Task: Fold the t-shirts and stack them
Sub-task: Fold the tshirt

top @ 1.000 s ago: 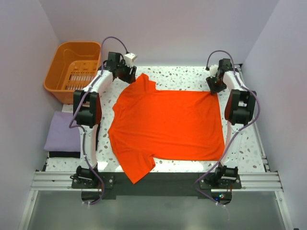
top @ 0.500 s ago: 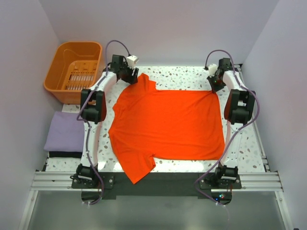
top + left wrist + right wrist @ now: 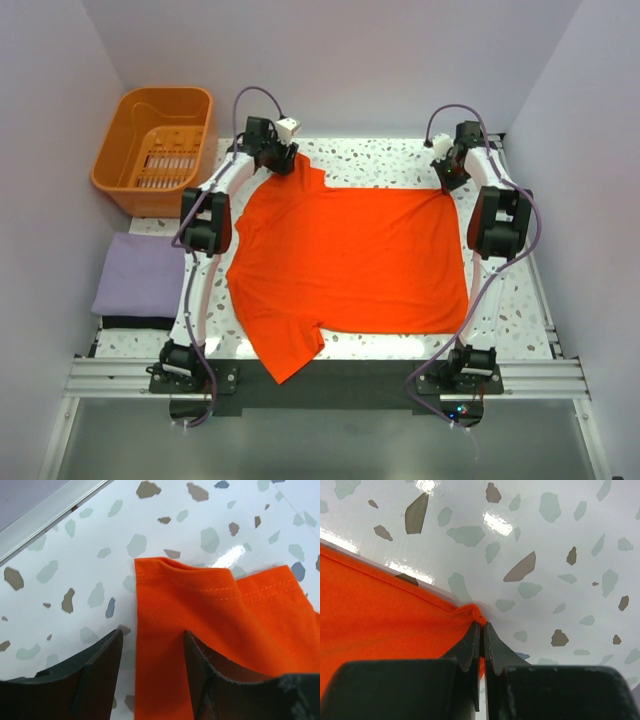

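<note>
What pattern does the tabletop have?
Glossy white tabletop speckled with grey, brown and bluish flecks; best in the right wrist view.

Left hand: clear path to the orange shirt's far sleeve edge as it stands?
Probably yes. The left hand is open right at the orange t-shirt sleeve, its fingers straddling the hemmed edge, one over bare table, one over cloth. Nothing else sits between them.
</note>
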`<act>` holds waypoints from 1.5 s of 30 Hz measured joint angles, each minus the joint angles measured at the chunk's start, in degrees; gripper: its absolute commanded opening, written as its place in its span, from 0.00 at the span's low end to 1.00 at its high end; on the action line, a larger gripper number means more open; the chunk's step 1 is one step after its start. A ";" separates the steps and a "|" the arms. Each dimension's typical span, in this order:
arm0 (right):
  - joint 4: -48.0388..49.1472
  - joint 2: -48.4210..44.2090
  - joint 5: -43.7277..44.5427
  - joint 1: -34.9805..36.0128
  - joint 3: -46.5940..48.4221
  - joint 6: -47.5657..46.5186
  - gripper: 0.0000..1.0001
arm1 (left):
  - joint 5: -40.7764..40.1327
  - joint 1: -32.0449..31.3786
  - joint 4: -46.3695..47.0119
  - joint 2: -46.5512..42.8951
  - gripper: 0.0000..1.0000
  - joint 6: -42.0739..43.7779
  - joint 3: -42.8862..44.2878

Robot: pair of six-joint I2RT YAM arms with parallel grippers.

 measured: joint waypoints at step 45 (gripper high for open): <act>-9.29 -16.06 -8.70 -2.49 -10.08 -11.80 0.00 | 4.85 1.36 8.26 -40.68 0.00 10.62 -44.54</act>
